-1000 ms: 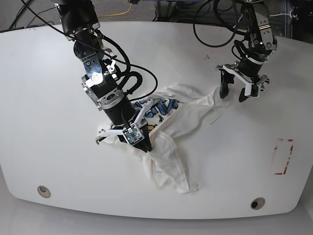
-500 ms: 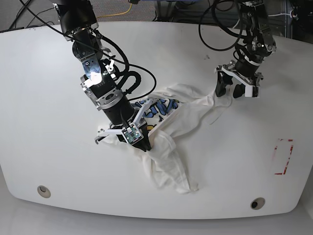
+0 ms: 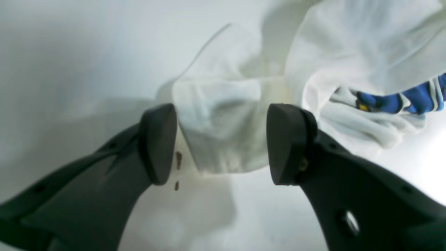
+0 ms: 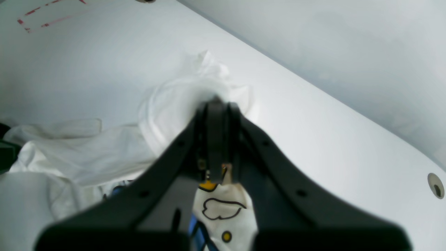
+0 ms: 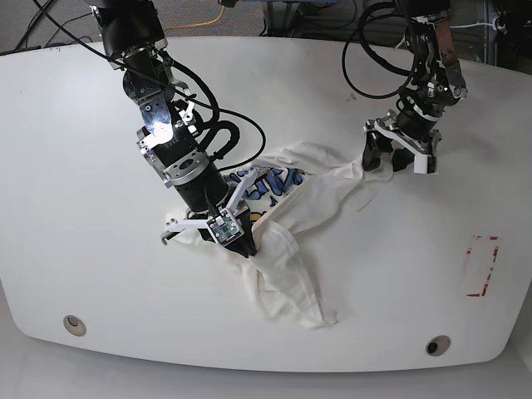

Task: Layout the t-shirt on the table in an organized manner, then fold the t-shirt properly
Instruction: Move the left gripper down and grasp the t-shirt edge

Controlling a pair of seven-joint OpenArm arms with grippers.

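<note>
The white t-shirt (image 5: 291,224) lies crumpled in the middle of the table (image 5: 83,208), its blue print (image 5: 270,183) partly showing. My right gripper (image 5: 247,246) is shut on a bunched fold of the t-shirt (image 4: 174,104) near its lower left; in the right wrist view the fingers (image 4: 217,118) are pressed together on cloth. My left gripper (image 5: 385,160) is open at the shirt's far right end. In the left wrist view its two pads (image 3: 158,143) straddle a white fold of the t-shirt (image 3: 223,118) without closing on it, with the blue print (image 3: 400,101) off to the right.
A red tape rectangle (image 5: 482,266) marks the table at the right. Two round grommet holes (image 5: 75,324) (image 5: 438,345) sit near the front edge. Black cables (image 5: 366,50) hang over the back edge behind the left arm.
The left arm has moved down, bringing its open jaws over the shirt's right end. The right arm has stayed put, still gripping the shirt.
</note>
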